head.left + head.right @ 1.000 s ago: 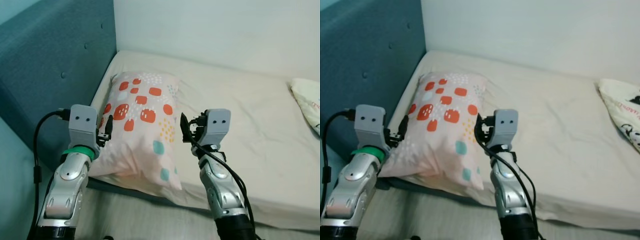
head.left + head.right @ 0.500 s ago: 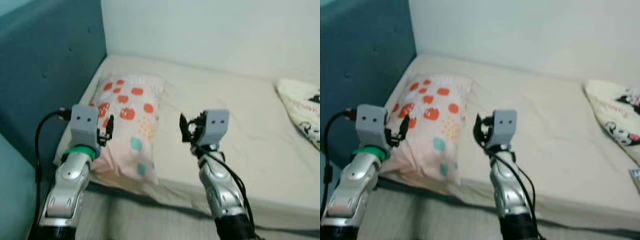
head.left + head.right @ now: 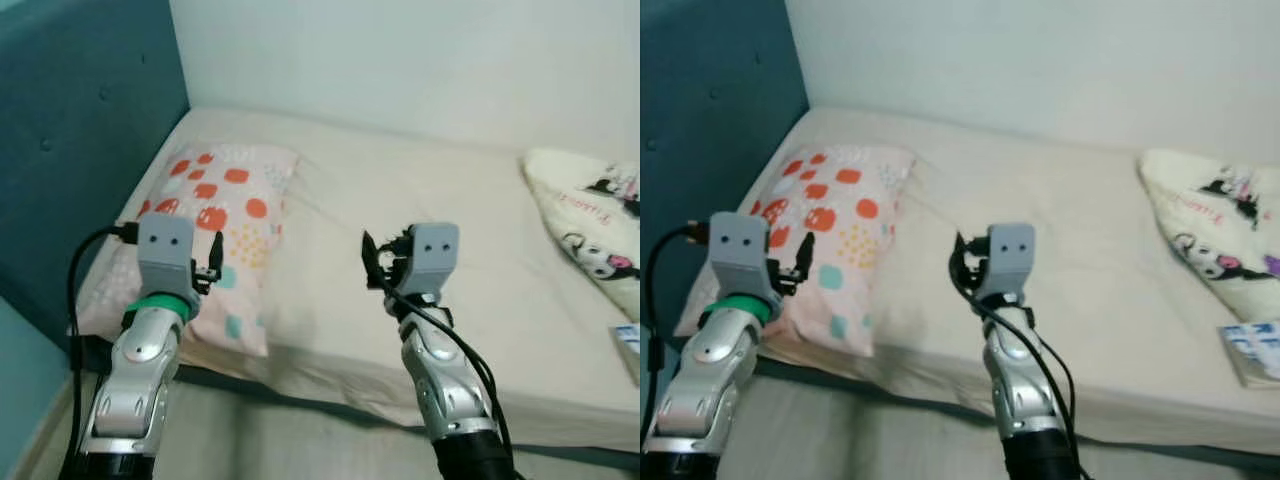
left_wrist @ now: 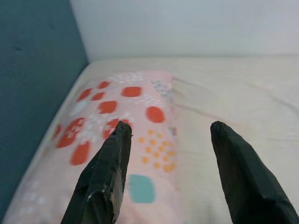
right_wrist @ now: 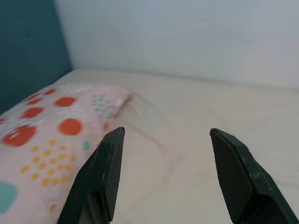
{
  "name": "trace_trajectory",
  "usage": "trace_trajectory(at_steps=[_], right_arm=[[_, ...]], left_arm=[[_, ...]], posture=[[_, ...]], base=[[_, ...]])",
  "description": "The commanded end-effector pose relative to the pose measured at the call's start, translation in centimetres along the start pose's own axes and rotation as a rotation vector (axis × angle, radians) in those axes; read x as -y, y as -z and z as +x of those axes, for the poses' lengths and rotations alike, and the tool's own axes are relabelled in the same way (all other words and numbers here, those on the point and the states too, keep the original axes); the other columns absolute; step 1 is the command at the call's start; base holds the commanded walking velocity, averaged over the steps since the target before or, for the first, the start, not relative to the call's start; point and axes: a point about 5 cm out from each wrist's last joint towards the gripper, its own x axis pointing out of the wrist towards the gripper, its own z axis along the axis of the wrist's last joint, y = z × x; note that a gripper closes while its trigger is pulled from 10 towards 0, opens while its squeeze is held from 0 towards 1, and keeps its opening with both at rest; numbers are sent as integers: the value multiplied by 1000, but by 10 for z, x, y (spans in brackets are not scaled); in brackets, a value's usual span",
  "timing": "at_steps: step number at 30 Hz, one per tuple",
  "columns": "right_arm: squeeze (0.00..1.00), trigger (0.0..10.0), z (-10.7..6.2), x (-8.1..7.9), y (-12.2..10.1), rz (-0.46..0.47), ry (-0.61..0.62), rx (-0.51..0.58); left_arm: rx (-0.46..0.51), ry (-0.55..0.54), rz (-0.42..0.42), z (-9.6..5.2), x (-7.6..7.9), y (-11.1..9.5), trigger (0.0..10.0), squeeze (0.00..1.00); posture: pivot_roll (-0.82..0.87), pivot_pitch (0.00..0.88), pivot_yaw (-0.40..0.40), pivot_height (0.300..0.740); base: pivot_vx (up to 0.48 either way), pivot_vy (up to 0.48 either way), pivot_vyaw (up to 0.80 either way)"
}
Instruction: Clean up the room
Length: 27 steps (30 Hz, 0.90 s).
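Cream bed (image 3: 420, 210) against teal headboard (image 3: 70, 130)

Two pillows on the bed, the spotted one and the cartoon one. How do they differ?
The spotted pillow is pink with red, yellow and teal marks; the cartoon pillow is cream with black-and-white characters. The spotted pillow lies by the blue headboard, on the robot's left; the cartoon pillow lies far right. Both rest on the bed sheet.

On the bed (image 3: 420, 200), one pillow (image 3: 205, 235) lies left by the headboard (image 3: 80, 120), another pillow (image 3: 590, 225) far right.
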Motion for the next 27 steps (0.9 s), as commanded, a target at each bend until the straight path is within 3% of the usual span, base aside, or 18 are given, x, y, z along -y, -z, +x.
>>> trace_trajectory(at_steps=[1,9,27], right_arm=[[0,10000,-2,-4,4,6,-10,-10],[0,10000,-3,-5,4,7,-14,-12],[0,10000,-4,-6,5,8,-18,-15]], left_arm=[[-12,-10,2,-2,-3,4,10000,0],[-13,-9,0,-2,-3,4,10000,0],[-9,-8,-3,-1,-2,3,10000,0]], posture=[[51,84,-12,740],[50,87,-12,740],[50,86,-14,740]], base=[[0,0,0],[0,0,0],[0,-253,0]])
